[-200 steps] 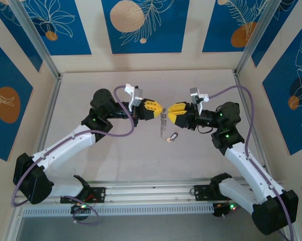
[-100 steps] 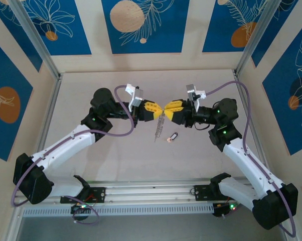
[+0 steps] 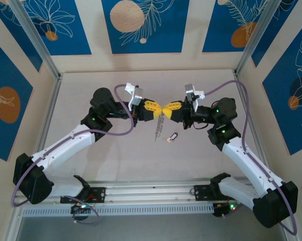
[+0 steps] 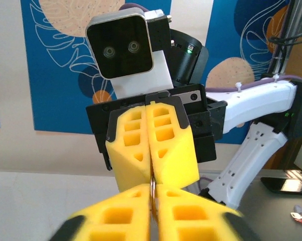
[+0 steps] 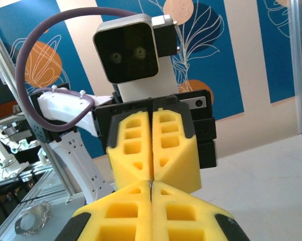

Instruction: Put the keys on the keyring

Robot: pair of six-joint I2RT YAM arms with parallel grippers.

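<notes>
Keyring [image 3: 160,124]: top was gripped by left pincer [image 3: 160,109] and right pincer [image 3: 166,109], both closed tip to tip, probably steadying it; keys [image 3: 173,136] lay on counter [image 3: 116,155] beside its lower end

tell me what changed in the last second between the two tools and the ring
The right tool moved in toward the left tool, closing the gap until their yellow tips meet, both shut, at the top of the keyring. The keyring's hanging end swung toward the left arm's side. The key stayed on the table, and the left tool barely moved.
</notes>
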